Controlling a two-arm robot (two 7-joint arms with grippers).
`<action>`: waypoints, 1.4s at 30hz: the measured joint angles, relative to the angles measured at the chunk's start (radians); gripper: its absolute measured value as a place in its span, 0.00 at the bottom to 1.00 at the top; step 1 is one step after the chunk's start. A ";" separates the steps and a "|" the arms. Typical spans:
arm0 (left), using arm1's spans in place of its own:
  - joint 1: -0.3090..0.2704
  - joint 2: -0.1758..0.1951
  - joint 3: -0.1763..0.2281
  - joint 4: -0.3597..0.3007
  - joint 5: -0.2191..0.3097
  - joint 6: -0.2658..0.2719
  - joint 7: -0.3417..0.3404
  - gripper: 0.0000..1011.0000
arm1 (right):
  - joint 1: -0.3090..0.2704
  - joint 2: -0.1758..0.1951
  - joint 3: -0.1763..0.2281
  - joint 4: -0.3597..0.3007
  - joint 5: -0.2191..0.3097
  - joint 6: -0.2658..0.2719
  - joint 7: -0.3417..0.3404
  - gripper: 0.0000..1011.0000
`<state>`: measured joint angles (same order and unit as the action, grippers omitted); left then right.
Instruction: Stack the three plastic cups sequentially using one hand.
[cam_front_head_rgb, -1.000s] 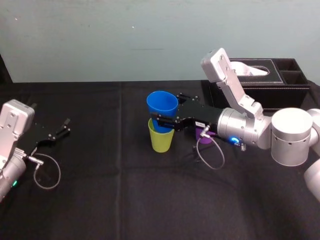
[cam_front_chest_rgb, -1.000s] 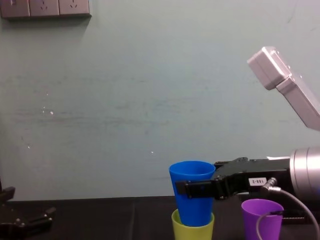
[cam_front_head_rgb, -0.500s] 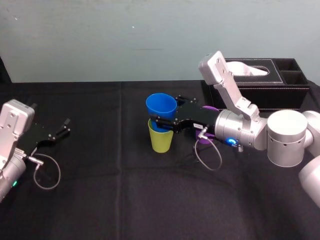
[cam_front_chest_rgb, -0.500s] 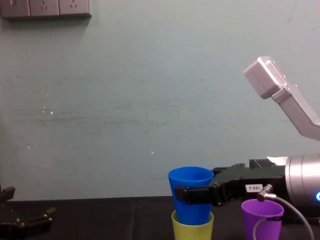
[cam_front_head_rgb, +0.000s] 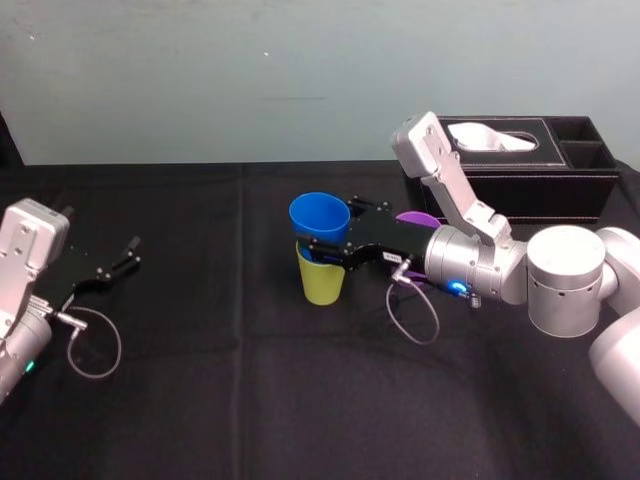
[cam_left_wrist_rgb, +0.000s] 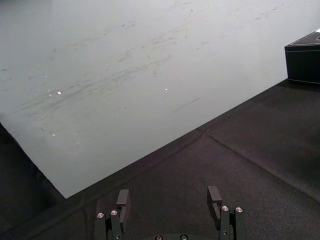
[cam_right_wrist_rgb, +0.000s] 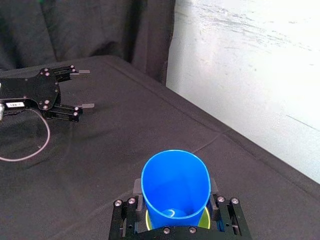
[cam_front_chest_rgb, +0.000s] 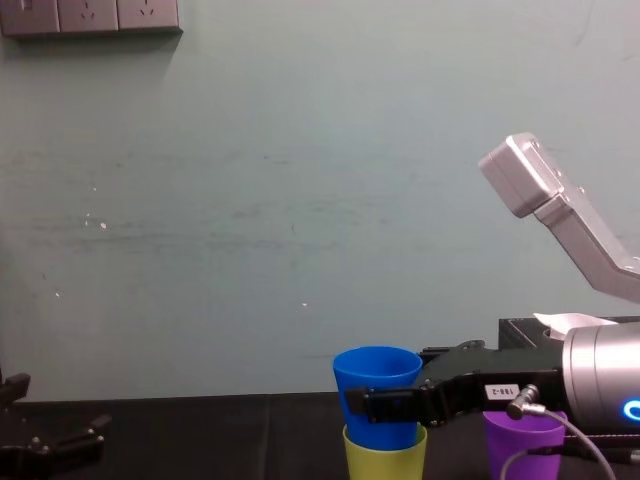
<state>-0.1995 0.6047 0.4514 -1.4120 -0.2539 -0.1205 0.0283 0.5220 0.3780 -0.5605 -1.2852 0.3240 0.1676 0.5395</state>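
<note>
While our right gripper (cam_front_head_rgb: 322, 246) is clenching the blue cup (cam_front_head_rgb: 319, 213) around its lower wall, we are holding it upright, its base sitting inside the mouth of the yellow-green cup (cam_front_head_rgb: 322, 287) directly beneath on the tabletop (cam_front_head_rgb: 250, 400). With both axes nearly vertical, we are judging the coming move as straight down. The purple cup (cam_front_chest_rgb: 524, 446) is standing just beside the right gripper. Our left gripper (cam_front_head_rgb: 128, 254) is resting open, well apart.

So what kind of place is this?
Likely a robot lab bench: a black-draped table, a bare wall with sockets, and the right end effector holding a blue cup in a green cup.
</note>
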 joint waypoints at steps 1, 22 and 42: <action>0.000 0.000 0.000 0.000 0.000 0.000 0.000 1.00 | 0.000 0.000 0.000 0.000 0.000 0.000 0.000 0.72; 0.000 0.000 0.000 0.000 0.000 0.000 0.000 1.00 | -0.001 0.001 0.001 -0.004 0.003 0.002 -0.001 0.99; 0.000 0.000 0.000 0.000 0.000 0.000 0.000 1.00 | -0.022 0.020 0.011 -0.039 0.004 0.003 -0.009 0.99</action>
<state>-0.1995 0.6047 0.4514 -1.4120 -0.2539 -0.1205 0.0283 0.5003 0.3978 -0.5494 -1.3241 0.3280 0.1709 0.5308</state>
